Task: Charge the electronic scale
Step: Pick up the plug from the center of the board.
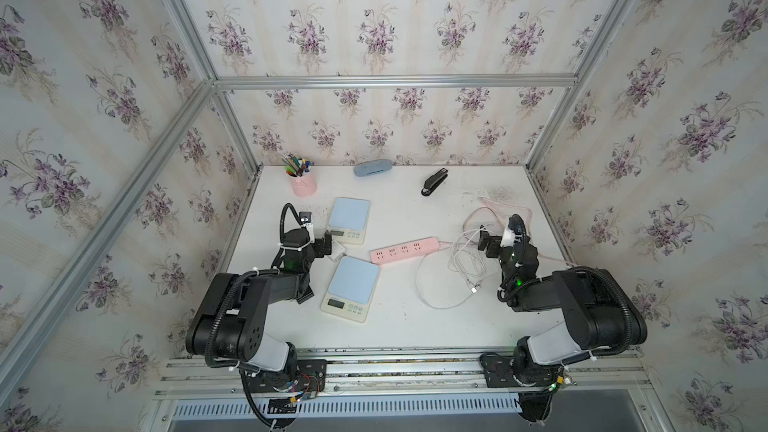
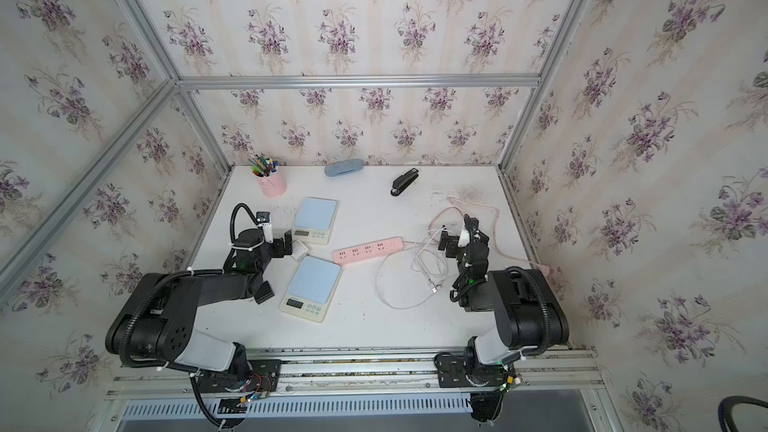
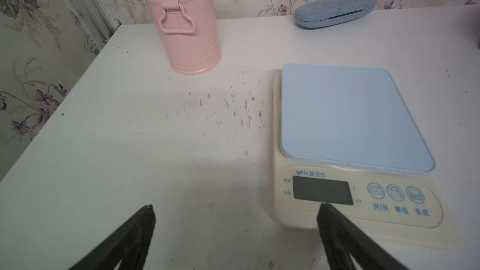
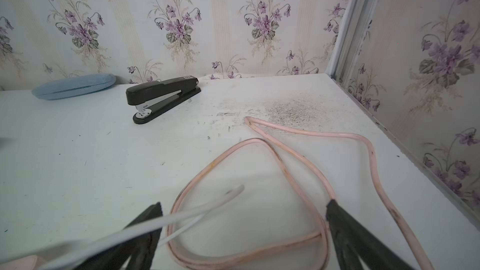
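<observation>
Two cream electronic scales with pale blue tops lie left of centre: a far scale [image 1: 349, 220] [image 3: 355, 115] and a near scale [image 1: 352, 288] [image 2: 313, 284]. A pink power strip [image 1: 405, 250] lies between the arms, and a loose white charging cable [image 1: 461, 268] [image 4: 207, 203] is coiled to its right. My left gripper [image 1: 328, 243] [image 3: 236, 207] is open, low over the table beside the far scale's display corner. A small white block [image 1: 336, 252] lies by it. My right gripper [image 1: 484, 238] [image 4: 244, 203] is open above the cable and the strip's pink cord [image 4: 285, 172], holding nothing.
A pink pen cup [image 1: 303, 184] [image 3: 185, 27], a blue glasses case [image 1: 372, 167] [image 4: 74, 85] and a black stapler [image 1: 434, 181] [image 4: 163, 94] stand along the back wall. Frame posts and papered walls close in both sides of the table.
</observation>
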You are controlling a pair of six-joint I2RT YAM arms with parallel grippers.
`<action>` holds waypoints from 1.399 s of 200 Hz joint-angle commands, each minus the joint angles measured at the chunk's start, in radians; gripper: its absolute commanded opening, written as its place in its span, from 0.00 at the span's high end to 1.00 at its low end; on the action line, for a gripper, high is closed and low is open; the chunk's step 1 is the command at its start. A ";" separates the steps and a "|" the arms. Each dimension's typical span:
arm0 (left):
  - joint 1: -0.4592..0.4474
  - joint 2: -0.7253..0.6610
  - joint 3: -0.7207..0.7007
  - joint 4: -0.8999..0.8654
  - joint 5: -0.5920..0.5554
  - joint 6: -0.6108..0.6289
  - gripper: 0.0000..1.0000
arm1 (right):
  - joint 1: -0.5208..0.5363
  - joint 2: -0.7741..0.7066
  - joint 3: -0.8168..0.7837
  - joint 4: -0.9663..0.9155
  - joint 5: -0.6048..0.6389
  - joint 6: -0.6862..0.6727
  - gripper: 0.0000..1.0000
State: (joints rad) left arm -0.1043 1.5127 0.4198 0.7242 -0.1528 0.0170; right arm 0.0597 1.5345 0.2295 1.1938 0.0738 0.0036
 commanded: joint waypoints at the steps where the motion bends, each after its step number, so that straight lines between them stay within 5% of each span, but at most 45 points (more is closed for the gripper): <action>1: 0.000 0.002 0.004 0.038 -0.004 0.010 0.01 | 0.000 -0.001 0.001 0.054 0.008 -0.004 0.00; 214: -0.002 -0.015 0.008 0.030 -0.004 0.014 0.01 | -0.006 -0.001 0.003 0.051 -0.002 0.000 0.00; 258: -0.003 -0.184 0.193 -0.462 -0.113 -0.072 0.01 | -0.023 -0.054 -0.003 0.029 -0.028 0.011 0.01; 280: -0.004 -0.219 0.334 -0.769 -0.048 -0.141 0.01 | -0.020 -0.220 0.126 -0.391 -0.017 0.102 0.05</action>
State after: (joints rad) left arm -0.1089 1.3212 0.6529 0.3462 -0.2256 -0.0338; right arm 0.0391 1.4368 0.2462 1.1061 0.0490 0.0101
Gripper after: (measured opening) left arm 0.993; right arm 0.955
